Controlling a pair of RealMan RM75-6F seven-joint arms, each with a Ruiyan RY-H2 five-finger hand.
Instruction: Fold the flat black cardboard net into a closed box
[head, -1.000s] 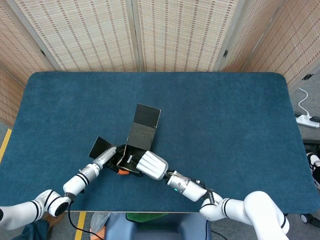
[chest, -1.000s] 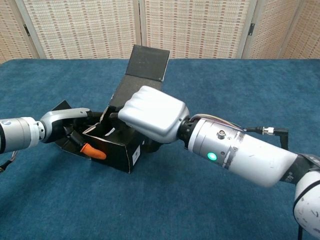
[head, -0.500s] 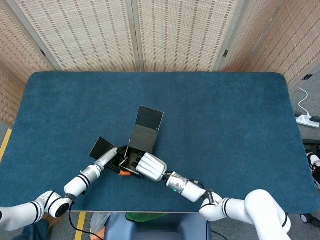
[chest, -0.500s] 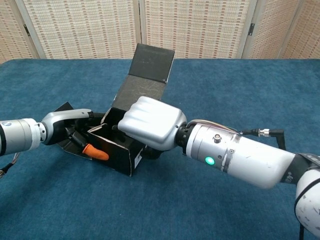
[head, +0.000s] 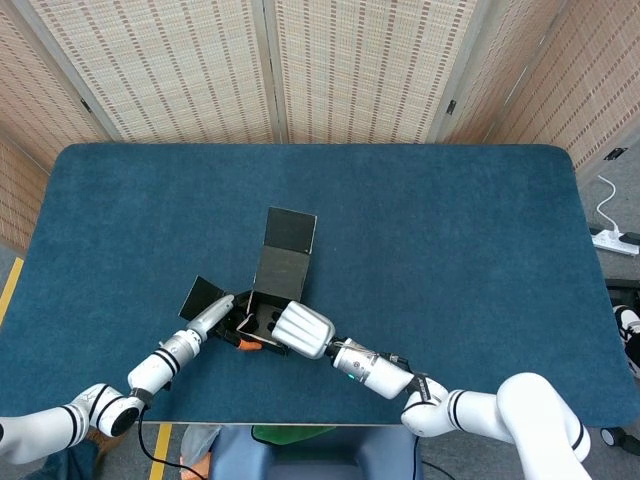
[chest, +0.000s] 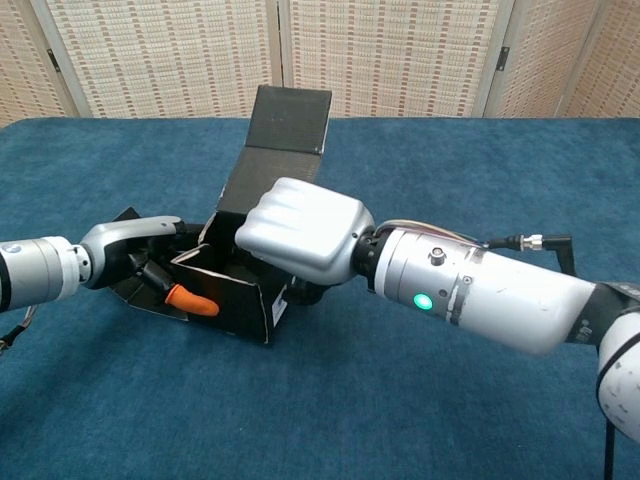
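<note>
We see the box, black cardboard, half-formed, on the blue table near the front edge, left of centre. Its front wall stands upright w/ a pale raw edge along the top and a small white label at the near right corner. The lid panel rises tilted from the back, its end flap bent along a crease and pointing away from us. One side flap still lies low on the left, splayed out on the cloth.

Our left hand is at the box's left end, grey shell over the flap, dark fingers curled against the wall, an orange fingertip pressed to the front face; we take that as a grip on the box. Our right hand sits over the open top, knuckles up, fingers bent down inside. Whether they clasp the wall or just press we can't tell; the shell hides them.

That right hand and its wrist block most of the box interior in chest view. Behind the table: woven screens. At far right, a white power strip w/ cable on the floor.
</note>
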